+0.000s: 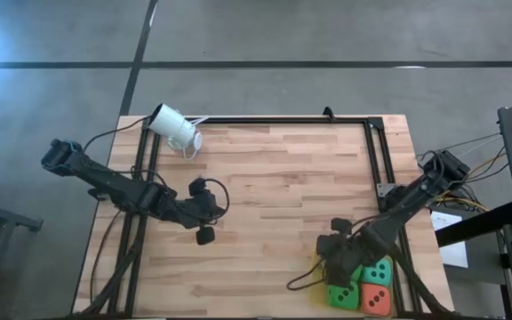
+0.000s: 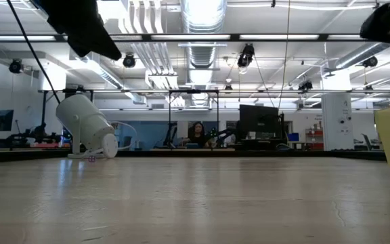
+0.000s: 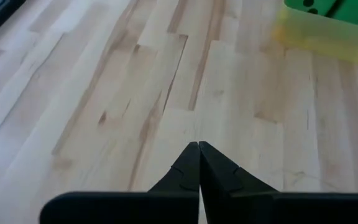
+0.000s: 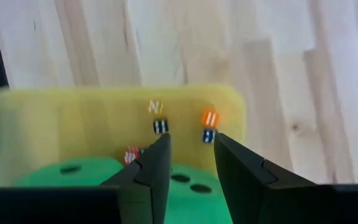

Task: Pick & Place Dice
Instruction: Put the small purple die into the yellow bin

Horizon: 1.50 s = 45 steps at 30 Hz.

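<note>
A yellow tray (image 1: 312,282) sits at the table's near right corner. In it lie two green dice (image 1: 342,296), a teal die (image 1: 380,270) and an orange-red die (image 1: 376,300). My right gripper (image 1: 336,253) hangs over the tray's far left part, pointing steeply down and open. In the right wrist view its fingers (image 4: 188,142) stand apart above green die faces (image 4: 188,182), with nothing between the tips. My left gripper (image 1: 204,233) hovers shut over bare wood at the table's left middle (image 3: 199,146). Its wrist view shows the tray (image 3: 328,38) and a green die (image 3: 328,9) farther off.
A white cylindrical device (image 1: 174,127) lies at the far left corner (image 2: 87,129). A black rail (image 1: 283,120) runs along the far edge and down the right side. Tiny coloured specks (image 4: 210,118) lie on the tray floor. Bare wood (image 1: 274,187) spreads between the arms.
</note>
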Available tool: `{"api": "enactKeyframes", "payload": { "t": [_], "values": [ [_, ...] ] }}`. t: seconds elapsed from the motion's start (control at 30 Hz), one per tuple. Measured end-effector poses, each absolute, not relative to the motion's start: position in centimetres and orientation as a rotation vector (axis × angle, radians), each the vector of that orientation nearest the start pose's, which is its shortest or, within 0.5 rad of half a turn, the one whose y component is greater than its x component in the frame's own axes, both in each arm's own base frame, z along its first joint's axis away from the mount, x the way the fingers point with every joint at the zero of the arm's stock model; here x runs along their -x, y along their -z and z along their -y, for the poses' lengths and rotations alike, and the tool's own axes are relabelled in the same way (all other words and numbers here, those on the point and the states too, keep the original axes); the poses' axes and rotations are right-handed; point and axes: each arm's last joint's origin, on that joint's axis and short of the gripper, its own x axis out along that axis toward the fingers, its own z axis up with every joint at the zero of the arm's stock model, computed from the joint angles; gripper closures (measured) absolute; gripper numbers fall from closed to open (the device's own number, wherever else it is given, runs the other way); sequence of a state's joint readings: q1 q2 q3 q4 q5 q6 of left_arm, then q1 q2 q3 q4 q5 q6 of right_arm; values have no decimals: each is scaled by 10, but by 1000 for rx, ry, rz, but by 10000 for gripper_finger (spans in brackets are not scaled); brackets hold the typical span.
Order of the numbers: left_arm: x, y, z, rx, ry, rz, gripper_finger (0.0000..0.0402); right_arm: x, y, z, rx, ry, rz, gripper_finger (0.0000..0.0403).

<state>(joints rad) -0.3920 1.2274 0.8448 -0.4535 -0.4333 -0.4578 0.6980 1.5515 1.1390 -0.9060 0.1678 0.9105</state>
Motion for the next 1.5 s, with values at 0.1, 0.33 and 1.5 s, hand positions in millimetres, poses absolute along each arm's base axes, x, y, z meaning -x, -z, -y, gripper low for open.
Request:
{"api": "enactKeyframes", "payload": {
  "t": [0.1,0.33,1.5],
  "values": [
    [-230,-247,82,112,-215,-732,399,-223,-236,-185,-216,175,-1189,291],
    [-228,-245,81,104,-221,-752,399,-226,-245,-186,-93,268,-997,300],
    [-203,-215,42,189,-633,-976,399,-265,-312,-172,77,438,-576,298]
  ]
}}
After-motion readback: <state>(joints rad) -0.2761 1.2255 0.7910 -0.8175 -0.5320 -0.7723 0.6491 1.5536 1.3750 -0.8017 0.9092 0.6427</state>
